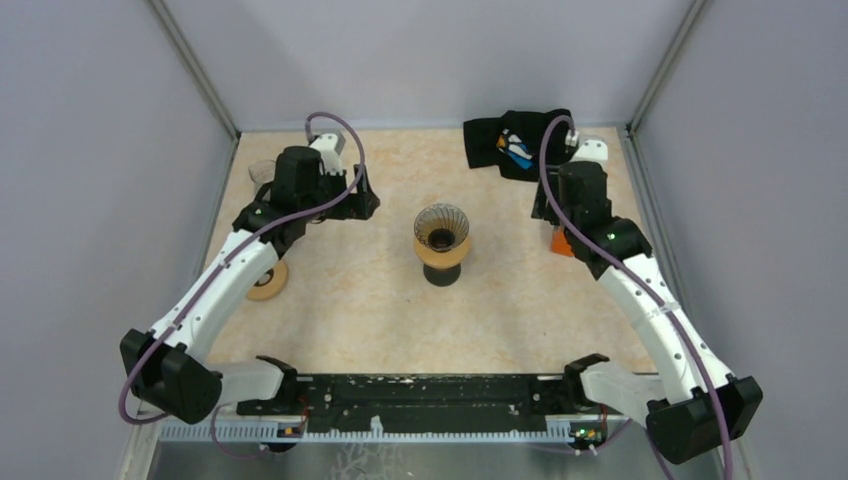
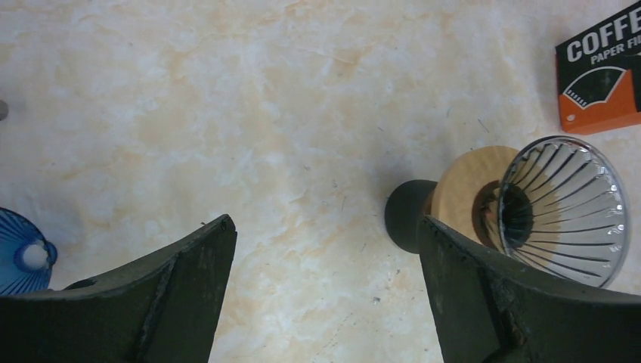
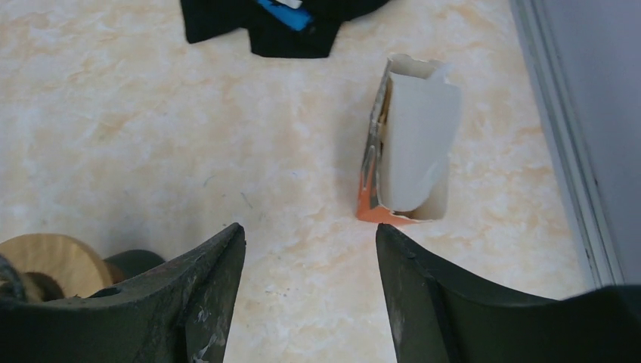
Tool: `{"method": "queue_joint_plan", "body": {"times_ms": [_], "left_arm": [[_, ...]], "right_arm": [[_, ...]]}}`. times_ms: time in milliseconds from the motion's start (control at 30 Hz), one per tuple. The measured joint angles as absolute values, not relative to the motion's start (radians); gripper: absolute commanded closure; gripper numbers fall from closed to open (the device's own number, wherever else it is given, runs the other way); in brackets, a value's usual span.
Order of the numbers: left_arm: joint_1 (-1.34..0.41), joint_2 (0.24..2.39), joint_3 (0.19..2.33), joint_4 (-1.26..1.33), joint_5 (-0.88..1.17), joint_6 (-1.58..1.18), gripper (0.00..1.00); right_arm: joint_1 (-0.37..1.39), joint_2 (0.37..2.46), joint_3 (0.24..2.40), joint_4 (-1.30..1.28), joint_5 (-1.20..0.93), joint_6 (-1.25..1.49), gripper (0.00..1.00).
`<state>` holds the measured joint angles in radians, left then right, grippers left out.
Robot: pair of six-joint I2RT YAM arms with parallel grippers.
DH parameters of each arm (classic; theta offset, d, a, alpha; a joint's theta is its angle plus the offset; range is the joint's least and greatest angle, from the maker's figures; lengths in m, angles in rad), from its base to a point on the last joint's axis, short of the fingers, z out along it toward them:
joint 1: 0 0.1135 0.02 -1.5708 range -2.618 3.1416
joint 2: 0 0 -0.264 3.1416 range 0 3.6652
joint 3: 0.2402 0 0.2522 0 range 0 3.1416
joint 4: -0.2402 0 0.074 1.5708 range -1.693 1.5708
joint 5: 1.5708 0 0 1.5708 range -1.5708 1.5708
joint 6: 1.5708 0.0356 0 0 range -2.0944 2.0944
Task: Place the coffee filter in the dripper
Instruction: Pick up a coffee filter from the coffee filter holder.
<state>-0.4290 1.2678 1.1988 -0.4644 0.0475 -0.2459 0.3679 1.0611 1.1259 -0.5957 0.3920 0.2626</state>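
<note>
The dripper [image 1: 441, 238], a ribbed glass cone on a wooden collar and black base, stands mid-table; it also shows in the left wrist view [image 2: 563, 208] and at the edge of the right wrist view [image 3: 49, 261]. The orange coffee filter box [image 3: 370, 193] lies at the right, its end torn open with white paper [image 3: 419, 136] showing; it also appears in the top view [image 1: 561, 243] and the left wrist view [image 2: 601, 79]. My left gripper [image 2: 323, 227] is open and empty, left of the dripper. My right gripper [image 3: 310, 228] is open and empty, just short of the box.
A black cloth [image 1: 515, 140] lies at the back right, also in the right wrist view [image 3: 280, 19]. A wooden disc [image 1: 268, 281] lies under the left arm. A blue ribbed object [image 2: 23, 253] sits at far left. Walls enclose the table on three sides.
</note>
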Motion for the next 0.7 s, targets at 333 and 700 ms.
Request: {"method": "queue_joint_plan", "body": {"times_ms": [333, 700], "left_arm": [[-0.387, 1.23, 1.092, -0.419, 0.005, -0.187, 0.06], [-0.374, 1.228, 1.04, -0.38, 0.008, -0.178, 0.06]], "right_arm": [[0.174, 0.977, 0.986, -0.552, 0.333, 0.289, 0.36], [-0.019, 0.896, 0.812, -0.396, 0.226, 0.31, 0.39]]}}
